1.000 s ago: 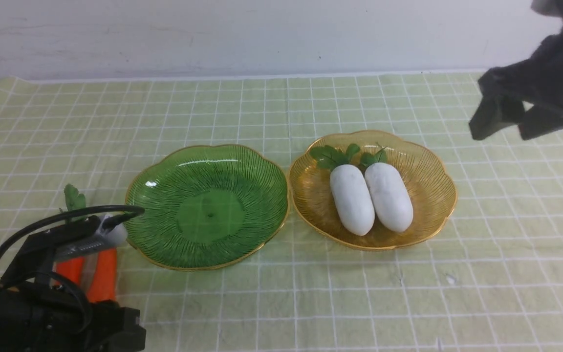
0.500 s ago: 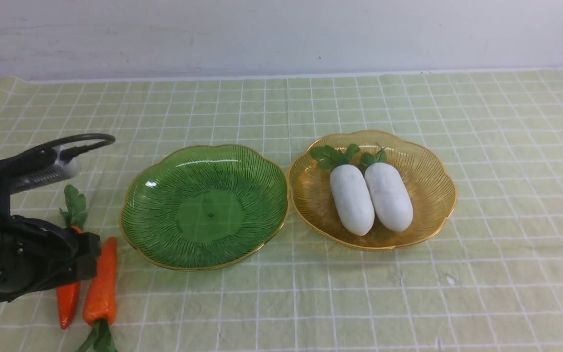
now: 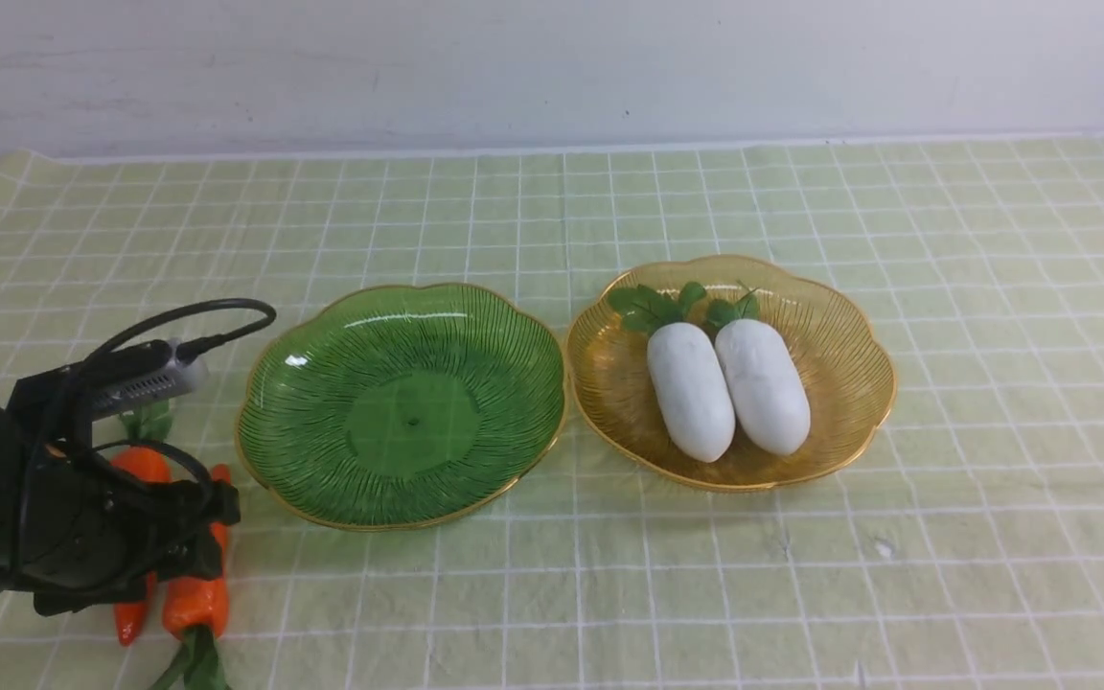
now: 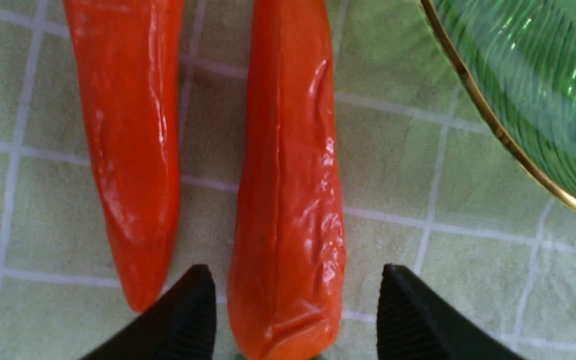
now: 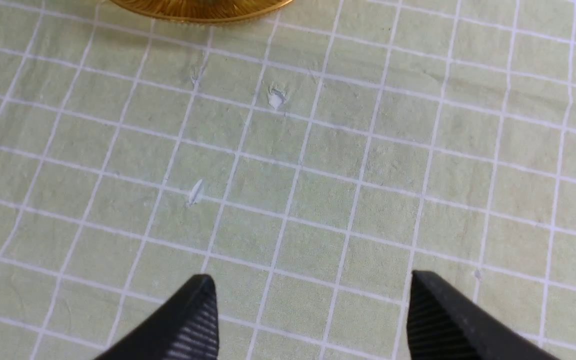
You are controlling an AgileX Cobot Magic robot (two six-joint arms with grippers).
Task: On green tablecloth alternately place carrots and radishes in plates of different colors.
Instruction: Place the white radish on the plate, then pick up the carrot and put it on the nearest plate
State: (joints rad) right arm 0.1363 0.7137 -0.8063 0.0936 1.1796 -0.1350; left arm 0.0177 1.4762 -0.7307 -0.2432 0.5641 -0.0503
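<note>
The left pincer [image 4: 295,310] hangs low over the green tablecloth [image 3: 993,479], released, its two black fingers [image 4: 188,320] spread on either side of the thick end of one carrot [image 4: 288,200]. One finger stands close by the carrot's flank and the other is clear of it. A second carrot [image 4: 128,150] lies just outside the nearer finger, parallel to the first but pointing the opposite way, and the two do not touch. Beyond the other finger, close by, curves the gold rim of the green plate [image 3: 399,316], which holds nothing. Well apart from this pincer, past the green plate, the amber plate [image 3: 830,316] carries both white radishes [image 3: 691,388], which lie side by side and touch, their leaf tufts toward the far rim. The right pincer [image 5: 310,300] is out of the front view. Its wrist camera shows it released too, fingers wide over bare cloth, with the edge of the amber plate well ahead of its tips.
</note>
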